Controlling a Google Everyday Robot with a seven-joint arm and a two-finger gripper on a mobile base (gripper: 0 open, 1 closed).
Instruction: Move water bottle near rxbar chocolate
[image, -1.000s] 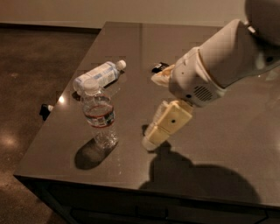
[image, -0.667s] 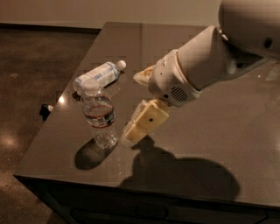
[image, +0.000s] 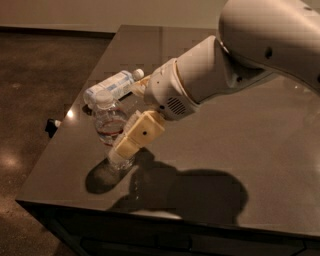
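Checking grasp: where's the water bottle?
Camera view, left side of the table: water bottle stands upright in front of the lying labelled bottle, gripper beside it.

Two bottles — one water bottle (image: 106, 120), one labelled bottle (image: 111, 86) — one table (image: 260, 165), one tool (image: 124, 146) just beside the water bottle

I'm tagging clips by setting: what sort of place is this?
Probably an office or lab room: a dark glossy table, a polished brown floor and a pale wall behind. The hand is low over the table, right beside the upright water bottle.
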